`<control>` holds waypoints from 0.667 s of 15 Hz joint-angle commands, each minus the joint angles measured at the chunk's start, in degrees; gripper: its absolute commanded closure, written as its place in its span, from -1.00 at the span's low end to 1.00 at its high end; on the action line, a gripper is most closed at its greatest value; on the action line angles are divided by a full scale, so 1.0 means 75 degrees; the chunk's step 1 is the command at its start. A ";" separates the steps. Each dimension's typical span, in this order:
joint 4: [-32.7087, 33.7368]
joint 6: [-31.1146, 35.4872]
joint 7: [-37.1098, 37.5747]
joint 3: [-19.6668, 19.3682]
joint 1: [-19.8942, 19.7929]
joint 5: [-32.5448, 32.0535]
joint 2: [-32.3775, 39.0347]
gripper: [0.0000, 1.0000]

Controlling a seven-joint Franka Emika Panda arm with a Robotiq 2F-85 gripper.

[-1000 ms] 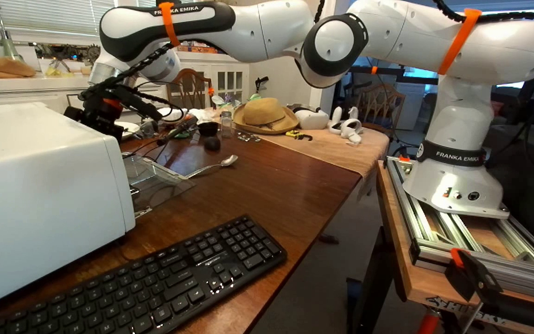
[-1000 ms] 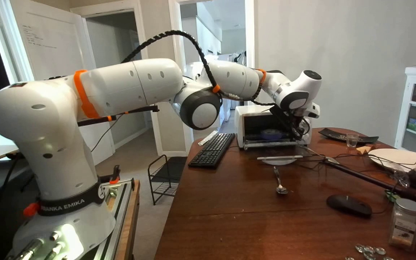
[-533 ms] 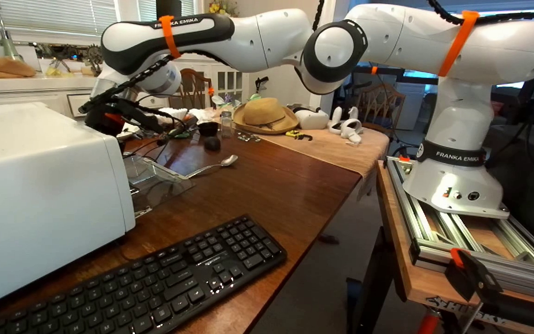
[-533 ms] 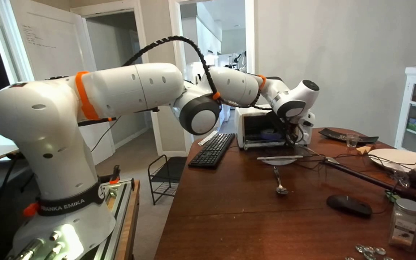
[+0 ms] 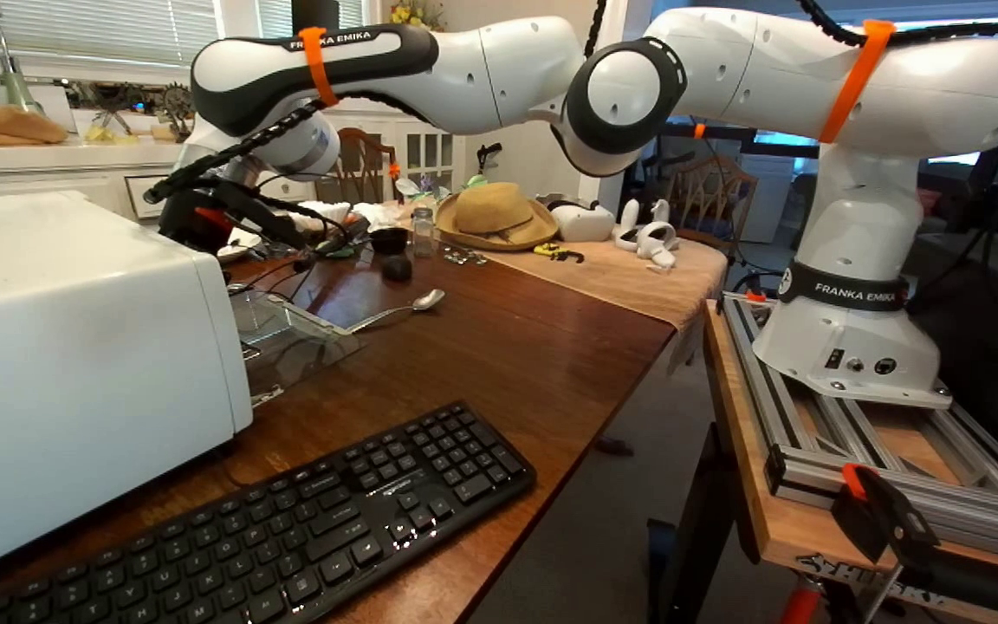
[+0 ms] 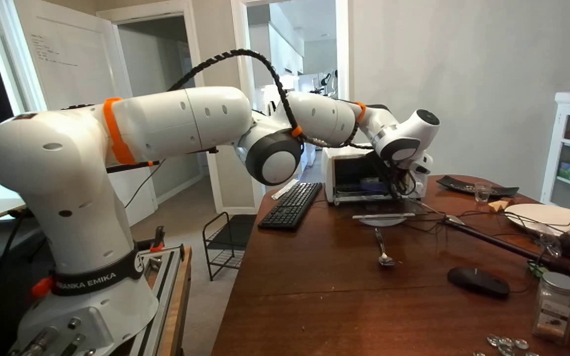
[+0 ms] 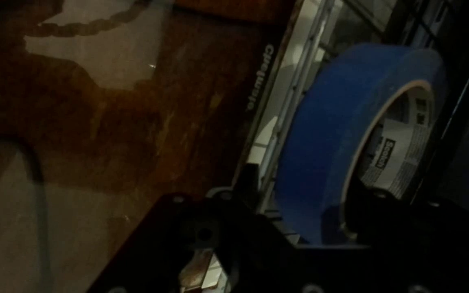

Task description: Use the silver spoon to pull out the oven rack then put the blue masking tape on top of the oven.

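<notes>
Straddling the band of the blue masking tape [image 7: 320, 138], the claw [image 7: 304, 187] is standing part open, apparently gripping nothing. The tape is sitting in the oven [image 5: 92, 364], seemingly on the oven rack [image 7: 299, 77]; grasping is likely occupying this step, with closing, then lifting clear, coming next.

"Scotch" and "3M" are printed inside the bright blue, round roll of masking tape [image 7: 328, 134]; "chefmate" on a dark strip [image 7: 257, 91] beside the grey wire oven rack [image 7: 286, 116]. In an exterior view, "FRANKA EMIKA" marks the white-and-black robot arm [image 5: 625, 82] twice, "HUSKY", partly covered, the wooden workbench [image 5: 802, 530], and letters the black plastic keyboard [image 5: 291, 529].
</notes>
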 commanded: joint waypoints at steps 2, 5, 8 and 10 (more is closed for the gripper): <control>-0.0088 0.0011 0.0207 -0.0064 -0.0047 0.0144 -0.0045 0.72; 0.0096 -0.0104 0.0266 -0.0060 -0.0051 0.0229 0.0070 -0.19; 0.0082 -0.0108 0.0372 -0.0154 -0.0075 0.0190 0.0067 -0.63; 0.0027 -0.0082 0.0430 -0.0210 -0.0091 0.0186 0.0034 -0.94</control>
